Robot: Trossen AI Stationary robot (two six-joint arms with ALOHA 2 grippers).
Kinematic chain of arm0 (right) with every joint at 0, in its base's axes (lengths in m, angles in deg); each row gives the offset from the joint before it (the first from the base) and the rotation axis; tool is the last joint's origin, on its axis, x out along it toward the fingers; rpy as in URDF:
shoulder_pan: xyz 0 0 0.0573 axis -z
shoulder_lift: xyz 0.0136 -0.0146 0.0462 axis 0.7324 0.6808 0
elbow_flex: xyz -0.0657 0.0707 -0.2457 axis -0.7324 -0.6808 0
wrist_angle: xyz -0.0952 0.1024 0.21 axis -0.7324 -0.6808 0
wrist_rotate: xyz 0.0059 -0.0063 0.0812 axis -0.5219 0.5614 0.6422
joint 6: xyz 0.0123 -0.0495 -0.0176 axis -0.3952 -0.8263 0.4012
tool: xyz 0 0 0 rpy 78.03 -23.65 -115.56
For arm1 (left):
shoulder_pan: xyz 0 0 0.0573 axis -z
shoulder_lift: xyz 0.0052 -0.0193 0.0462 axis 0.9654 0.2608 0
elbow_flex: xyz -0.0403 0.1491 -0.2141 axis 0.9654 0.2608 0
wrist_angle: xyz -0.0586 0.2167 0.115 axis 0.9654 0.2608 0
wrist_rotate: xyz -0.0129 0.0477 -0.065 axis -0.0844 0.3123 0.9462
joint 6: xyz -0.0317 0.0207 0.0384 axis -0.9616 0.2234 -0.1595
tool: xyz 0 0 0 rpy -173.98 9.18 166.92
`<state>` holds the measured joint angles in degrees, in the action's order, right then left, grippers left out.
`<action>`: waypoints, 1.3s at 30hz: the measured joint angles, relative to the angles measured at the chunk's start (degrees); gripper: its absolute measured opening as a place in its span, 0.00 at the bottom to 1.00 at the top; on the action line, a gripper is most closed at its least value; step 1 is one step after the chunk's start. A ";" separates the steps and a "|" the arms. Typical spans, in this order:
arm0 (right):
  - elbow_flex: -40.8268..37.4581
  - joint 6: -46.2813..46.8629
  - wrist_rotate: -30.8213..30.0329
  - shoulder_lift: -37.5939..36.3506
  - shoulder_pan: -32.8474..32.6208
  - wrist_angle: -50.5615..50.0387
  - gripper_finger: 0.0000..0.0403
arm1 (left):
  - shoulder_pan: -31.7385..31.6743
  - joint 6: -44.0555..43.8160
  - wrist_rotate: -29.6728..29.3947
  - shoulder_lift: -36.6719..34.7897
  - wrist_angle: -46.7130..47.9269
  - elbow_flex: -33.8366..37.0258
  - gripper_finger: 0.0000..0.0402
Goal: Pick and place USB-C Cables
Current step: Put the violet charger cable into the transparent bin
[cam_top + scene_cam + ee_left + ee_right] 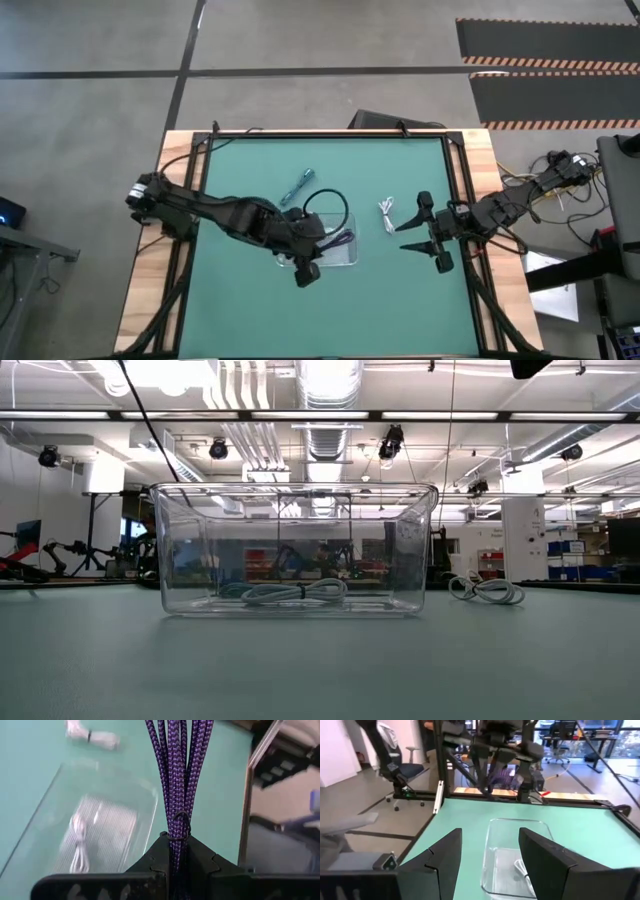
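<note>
**Purple cable held over the tray, drop still to come**

Your left gripper (175,851) has its fingers clamped on a purple braided cable bundle (176,775), pinched just past the bundle's tie. In the left wrist view the bundle's long axis runs straight out ahead of the fingers. In the high view the bundle (338,239) shows over the clear tray (349,219), so judge the release by whether the whole bundle sits inside the tray walls, not just the held end; the far end may lie near or over a wall, and you cannot settle that from these views.

One white cable bundle (294,592) already lies on the tray floor. Another white bundle (387,215) lies on the green bench (390,300) between the tray and your right gripper (428,231), which waits with fingers apart and is clearly the nearer arm for it. A teal cable (297,186) lies on the bench beyond the tray, nearer the left arm.

The low view shows neither gripper nor the purple bundle, so the height of the bundle above the tray cannot be read.
</note>
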<state>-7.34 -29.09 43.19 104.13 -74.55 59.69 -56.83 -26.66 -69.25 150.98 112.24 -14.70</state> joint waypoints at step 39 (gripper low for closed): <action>0.00 -0.70 -2.91 -0.24 0.02 -2.16 0.46 | -12.11 18.28 9.74 17.28 24.45 -10.87 0.04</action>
<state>-7.34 -29.79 40.29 103.89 -74.53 57.53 -68.94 -8.38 -59.51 168.26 136.69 -25.57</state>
